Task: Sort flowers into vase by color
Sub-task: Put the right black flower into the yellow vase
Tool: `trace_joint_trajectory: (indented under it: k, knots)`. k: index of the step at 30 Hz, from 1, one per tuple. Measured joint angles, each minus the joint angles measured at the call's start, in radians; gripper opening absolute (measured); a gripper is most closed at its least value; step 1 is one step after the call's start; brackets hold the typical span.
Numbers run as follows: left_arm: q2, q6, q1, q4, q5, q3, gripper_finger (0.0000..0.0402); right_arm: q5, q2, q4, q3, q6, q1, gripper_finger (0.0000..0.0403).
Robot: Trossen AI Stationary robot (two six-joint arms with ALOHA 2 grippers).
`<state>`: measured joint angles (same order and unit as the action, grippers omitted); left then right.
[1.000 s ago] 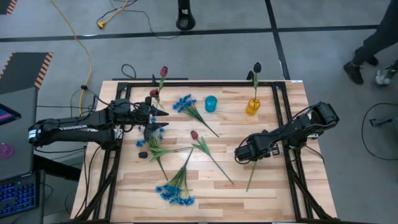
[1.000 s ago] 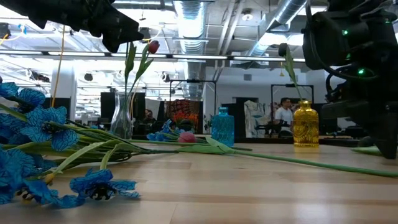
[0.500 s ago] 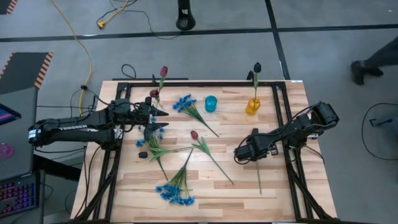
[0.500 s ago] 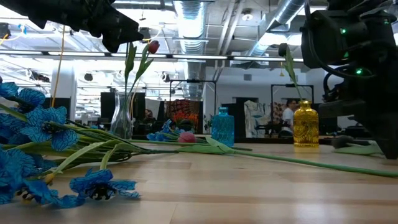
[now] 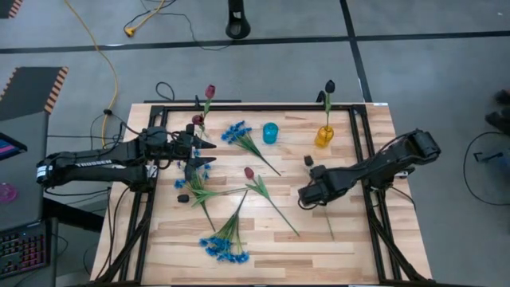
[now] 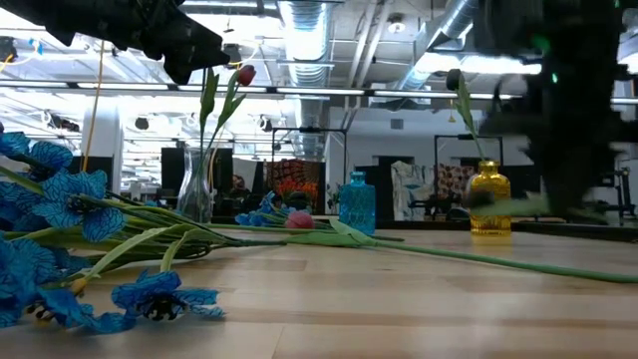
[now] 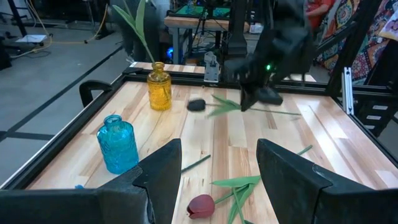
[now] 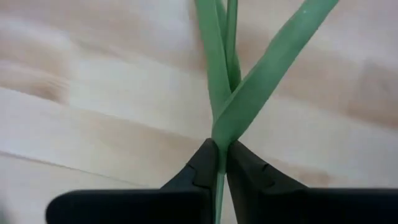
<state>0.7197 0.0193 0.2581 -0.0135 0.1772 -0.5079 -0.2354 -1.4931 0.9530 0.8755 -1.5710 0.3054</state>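
My right gripper (image 5: 307, 193) is shut on a near-black tulip: its bud (image 5: 308, 160) points toward the far edge and its stem end (image 5: 331, 236) toward the near edge. In the left wrist view the tulip (image 7: 214, 107) hangs about level above the table. My left gripper (image 5: 205, 154) hovers open over blue flowers (image 5: 199, 171) at the left. A clear vase (image 5: 199, 121) holds a red tulip, a yellow vase (image 5: 323, 136) holds a black tulip, and a blue vase (image 5: 270, 133) stands between them. My right gripper pinches the tulip's green stem (image 8: 219, 163) between its two fingers, where the leaves (image 8: 261, 74) branch off, about midway along the flower. The fingers lie across the stem. The flower is lifted clear of the table, roughly level.
Lying on the table are a blue bunch (image 5: 237, 132) by the blue vase, a red tulip (image 5: 249, 172) in the middle, a blue bunch (image 5: 224, 246) at the near edge and a dark bud (image 5: 183, 198). A black frame rail (image 5: 366, 143) runs along the table's right side.
My right gripper has risen and shifted slightly toward the table's left. The near-black tulip has come up off the table with it and turned, so its bud now shows beyond the gripper on the far side.
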Motion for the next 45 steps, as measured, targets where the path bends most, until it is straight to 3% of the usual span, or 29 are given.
trace_joint_trajectory:
  k: [6,15,19,25,32,39,42,45]
  knots:
    - [0.0,0.001,0.0,0.0,0.0,0.0,0.0196,-0.334,0.186,-0.037,0.019,0.133,0.0,0.0056]
    - [0.0,0.003,0.0,-0.005,-0.001,0.0,0.0196,-0.942,0.439,-0.12,0.019,0.52,0.0,0.0056]
    - [0.0,0.003,0.0,-0.005,-0.002,0.0,0.0196,-1.12,0.493,-0.154,0.019,0.667,0.0,0.0056]
    - [0.0,0.003,0.0,-0.005,-0.006,0.0,0.0196,-1.328,0.527,-0.122,0.02,0.73,-0.002,0.0056]
    - [0.0,0.003,0.0,-0.007,-0.008,0.0,0.0196,-1.323,0.537,-0.096,0.005,0.627,-0.105,0.0056]
    - [0.0,0.019,0.0,-0.013,-0.036,0.0,0.0196,-1.186,0.452,-0.23,-0.051,0.602,-0.199,0.0056]
    - [0.0,0.028,0.0,-0.038,-0.033,0.0,0.0196,-1.115,0.394,-0.375,-0.052,0.699,-0.236,0.0056]
    - [0.0,0.028,0.0,-0.065,-0.029,0.0,0.0196,-0.972,0.337,-0.619,-0.052,0.948,-0.279,0.0056]
